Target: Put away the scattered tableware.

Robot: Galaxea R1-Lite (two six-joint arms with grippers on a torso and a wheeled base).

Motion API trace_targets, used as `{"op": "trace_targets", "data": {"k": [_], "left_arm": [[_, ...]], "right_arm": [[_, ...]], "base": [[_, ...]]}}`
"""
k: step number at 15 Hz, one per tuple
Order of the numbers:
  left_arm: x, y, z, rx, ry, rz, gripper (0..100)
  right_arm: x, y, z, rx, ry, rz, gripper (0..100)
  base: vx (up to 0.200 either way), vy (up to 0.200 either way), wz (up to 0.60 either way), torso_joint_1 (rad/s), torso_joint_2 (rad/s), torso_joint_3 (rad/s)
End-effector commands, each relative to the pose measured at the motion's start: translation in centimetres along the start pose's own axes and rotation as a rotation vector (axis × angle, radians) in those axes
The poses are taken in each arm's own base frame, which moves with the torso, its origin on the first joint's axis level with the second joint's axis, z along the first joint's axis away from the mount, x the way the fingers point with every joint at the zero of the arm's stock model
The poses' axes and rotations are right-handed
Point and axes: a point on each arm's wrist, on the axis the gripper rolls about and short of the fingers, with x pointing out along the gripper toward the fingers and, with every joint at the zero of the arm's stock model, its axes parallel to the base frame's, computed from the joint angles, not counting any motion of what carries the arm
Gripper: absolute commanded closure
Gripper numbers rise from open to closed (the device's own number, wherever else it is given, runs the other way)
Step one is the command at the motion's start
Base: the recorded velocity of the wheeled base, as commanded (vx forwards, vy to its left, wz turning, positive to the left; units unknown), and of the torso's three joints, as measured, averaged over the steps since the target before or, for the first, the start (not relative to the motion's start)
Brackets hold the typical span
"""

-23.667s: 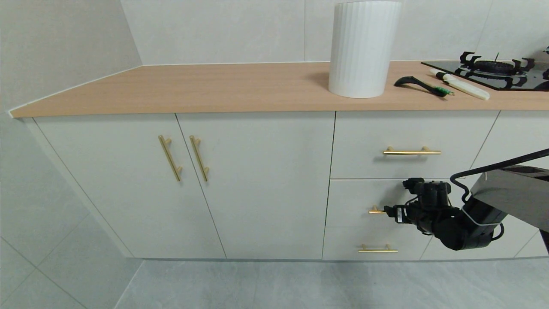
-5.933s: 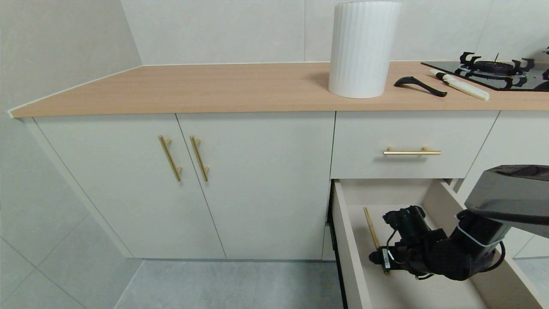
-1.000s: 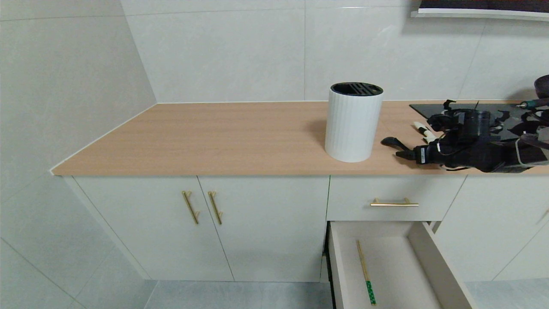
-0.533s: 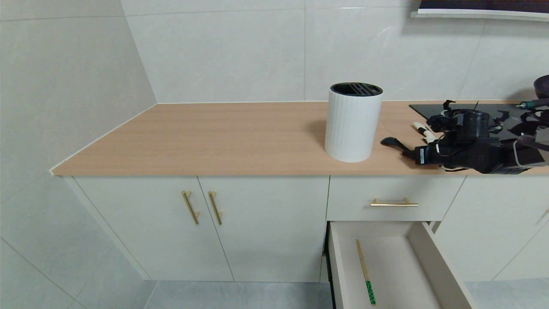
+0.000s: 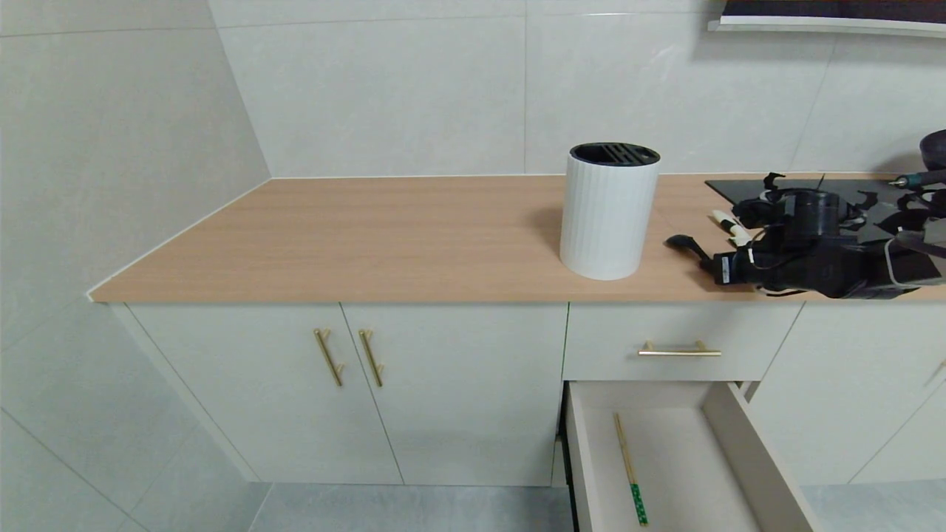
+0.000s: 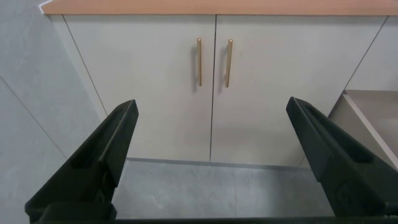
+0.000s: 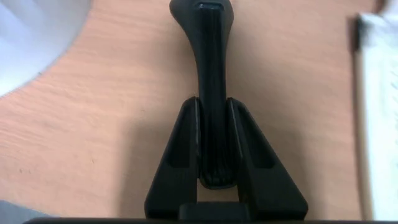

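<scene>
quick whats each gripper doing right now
left gripper: open, holding nothing
right gripper: shut on the handle of the black spoon

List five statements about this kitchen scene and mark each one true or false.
1. The right tool is shut on the black spoon by its handle. True.
2. The lower drawer is closed. False: it stands open.
3. Chopsticks lie inside the lower drawer. True.
4. The white holder lies on its side. False: it stands upright on the countertop.
5. The left tool holds a plate. False: it is open and empty.
</scene>
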Motion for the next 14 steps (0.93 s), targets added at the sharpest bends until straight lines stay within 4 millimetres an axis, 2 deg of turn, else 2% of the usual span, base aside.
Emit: {"op": "trace_targets", "data": {"k": [1, 3, 5, 6, 9, 13, 14], "left_arm": [[0.0, 0.0, 0.0, 0.0, 0.0, 0.001, 0], [0.0, 0.0, 0.0, 0.0, 0.0, 0.001, 0], [0.0, 0.0, 0.0, -0.001, 0.0, 0.001, 0], [0.0, 0.0, 0.0, 0.0, 0.0, 0.001, 0], [0.0, 0.0, 0.0, -0.001, 0.0, 0.001, 0], [0.0, 0.0, 0.0, 0.0, 0.0, 0.001, 0], [0.0, 0.0, 0.0, -0.001, 0.0, 0.001, 0]], "right_arm": [[-1.6, 0.5, 1.2, -0.003, -0.018, -0.013, 100], [-4.6, 2.6, 2.2, 0.063, -0.008, -0.016, 100], [-7.1, 4.3, 2.3, 0.106, 0.006, -0.041, 100], [-9.6, 5.1, 1.9, 0.118, 0.021, -0.059, 100], [-14.0, 6.6, -1.1, 0.13, 0.097, -0.046, 100], [-18.2, 8.4, -5.1, 0.123, 0.127, -0.023, 100], [-18.6, 8.6, -5.7, 0.12, 0.129, -0.02, 100]], "base": [[0.0, 0.0, 0.0, 0.0, 0.0, 0.0], [0.0, 0.0, 0.0, 0.0, 0.0, 0.0], [0.0, 0.0, 0.0, 0.0, 0.0, 0.0], [0.0, 0.0, 0.0, 0.0, 0.0, 0.0], [0.0, 0.0, 0.0, 0.0, 0.0, 0.0], [0.0, 0.0, 0.0, 0.0, 0.0, 0.0], [0.0, 0.0, 0.0, 0.0, 0.0, 0.0]]}}
